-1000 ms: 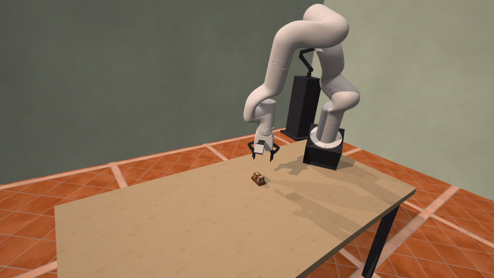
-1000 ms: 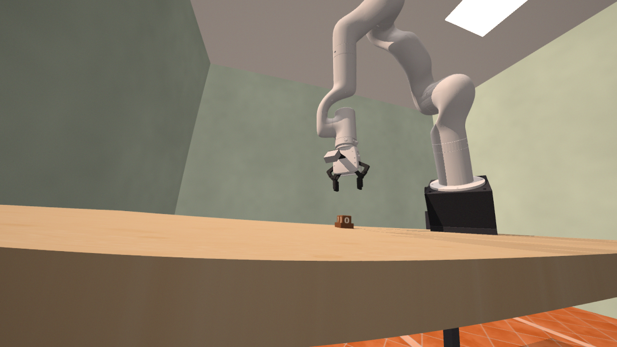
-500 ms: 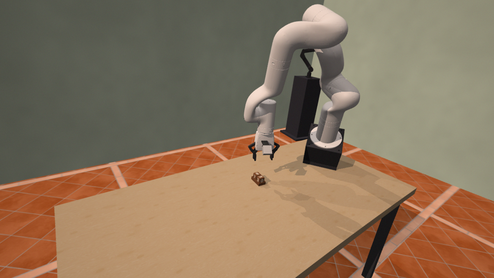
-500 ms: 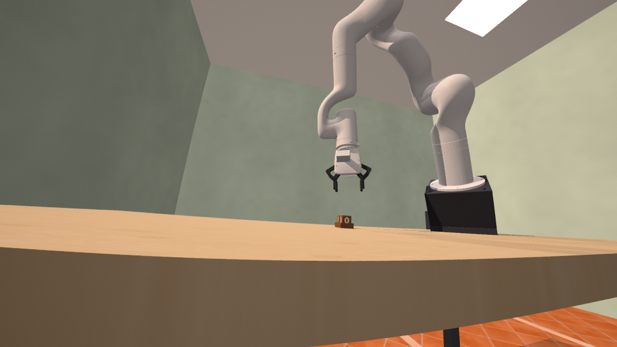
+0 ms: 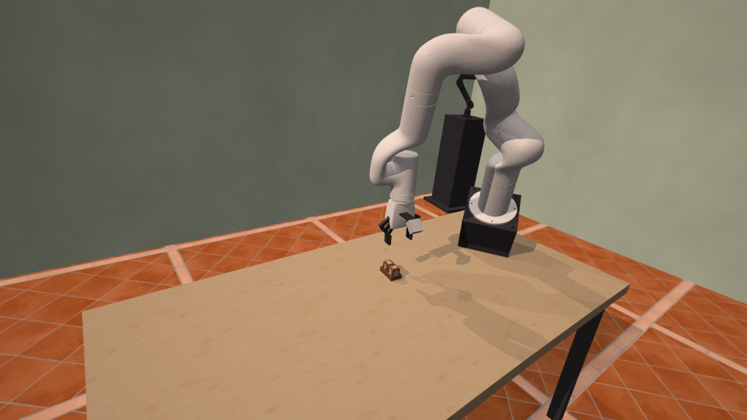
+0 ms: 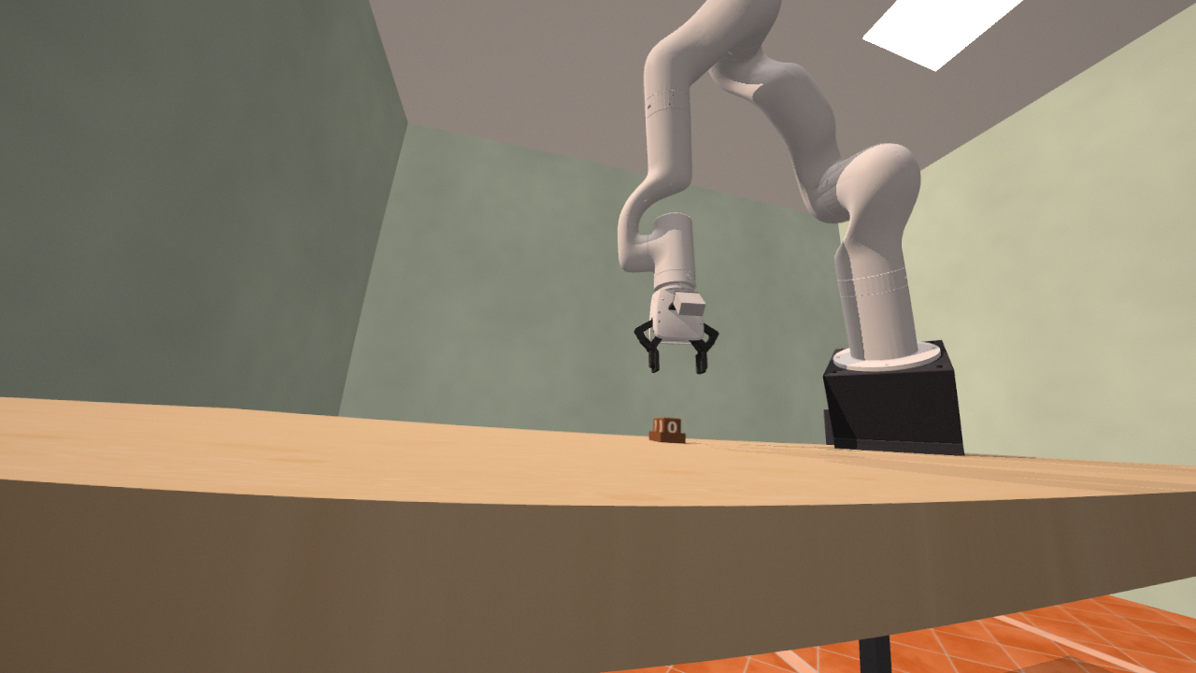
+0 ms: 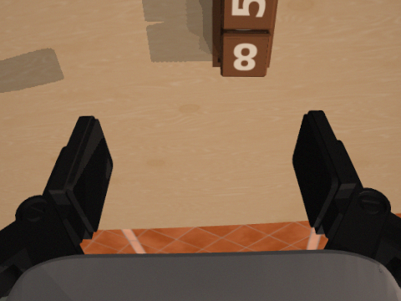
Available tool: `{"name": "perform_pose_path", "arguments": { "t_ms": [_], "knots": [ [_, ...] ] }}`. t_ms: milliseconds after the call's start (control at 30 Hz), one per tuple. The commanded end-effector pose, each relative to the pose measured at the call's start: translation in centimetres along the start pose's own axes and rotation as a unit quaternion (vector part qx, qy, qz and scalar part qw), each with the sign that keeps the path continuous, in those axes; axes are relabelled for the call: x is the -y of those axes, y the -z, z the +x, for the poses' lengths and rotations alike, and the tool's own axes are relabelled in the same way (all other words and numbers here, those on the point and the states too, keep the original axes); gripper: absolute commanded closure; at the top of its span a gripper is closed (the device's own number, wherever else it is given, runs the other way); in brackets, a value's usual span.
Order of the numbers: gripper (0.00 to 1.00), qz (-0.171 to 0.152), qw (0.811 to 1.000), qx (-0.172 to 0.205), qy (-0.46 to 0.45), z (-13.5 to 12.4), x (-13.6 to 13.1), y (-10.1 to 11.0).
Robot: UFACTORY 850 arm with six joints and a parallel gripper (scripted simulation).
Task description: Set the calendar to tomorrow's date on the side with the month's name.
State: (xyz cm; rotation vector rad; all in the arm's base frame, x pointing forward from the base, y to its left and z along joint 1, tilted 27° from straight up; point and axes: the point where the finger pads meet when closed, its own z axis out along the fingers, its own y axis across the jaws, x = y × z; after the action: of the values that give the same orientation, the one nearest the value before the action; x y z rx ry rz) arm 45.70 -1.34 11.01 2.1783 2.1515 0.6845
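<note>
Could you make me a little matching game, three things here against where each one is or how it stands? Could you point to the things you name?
1. gripper point(image 5: 398, 240) point(image 6: 677, 368) point(image 7: 201, 137)
2. cube showing an 8 on top point(image 7: 245, 56)
3. tray point(image 5: 383, 270) point(image 6: 656, 436) point(image 7: 216, 50)

A. flat on the table
B. open, above the table
C. beside the cube with a 5 on top point(image 7: 249, 12)

Pairs: 1-B, 2-C, 3-A

Tool point(image 5: 398, 240) point(image 6: 677, 368) point(image 7: 201, 137) twisted further about its upright axis, its pale block point(image 5: 415, 226) point(image 6: 690, 305) farther round toward the arm's base point(image 5: 485, 237) point(image 6: 894, 409).
</note>
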Motion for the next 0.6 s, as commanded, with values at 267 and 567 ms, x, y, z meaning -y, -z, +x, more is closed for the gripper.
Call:
{"name": "perform_pose_path", "arguments": {
  "t_ms": [267,567],
  "knots": [
    [0.0,-0.022,0.984,0.005,0.174,-0.25,0.46,-0.24],
    [0.0,-0.021,0.962,0.008,0.272,-0.39,0.76,-0.4]
  ]
}}
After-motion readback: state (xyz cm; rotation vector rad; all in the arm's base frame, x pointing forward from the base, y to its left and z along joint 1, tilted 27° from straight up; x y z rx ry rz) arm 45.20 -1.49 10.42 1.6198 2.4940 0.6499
